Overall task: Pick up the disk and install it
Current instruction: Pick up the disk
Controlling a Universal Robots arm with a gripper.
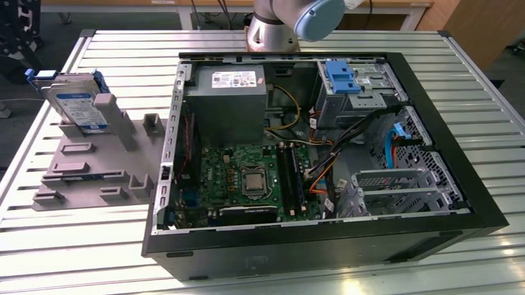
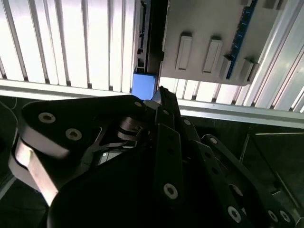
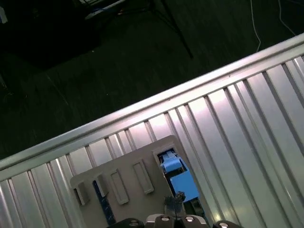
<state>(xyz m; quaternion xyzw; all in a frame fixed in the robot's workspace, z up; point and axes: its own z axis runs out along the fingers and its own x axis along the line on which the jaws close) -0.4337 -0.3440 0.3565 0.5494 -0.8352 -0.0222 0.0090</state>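
Note:
The disk is a silver-grey drive with a blue-and-white label and blue side rails. It leans upright at the far end of the grey holder, at the exterior view's left. In both wrist views its blue rail end shows from above, beside the holder's slots. My gripper hangs close above the disk without visibly touching it. Its dark linkage covers the near part of the second wrist view.
The open computer case lies at the middle of the ribbed metal table, with a grey metal box and a bare blue bracket inside. The arm's base stands behind it. The table edge and dark floor lie just past the holder.

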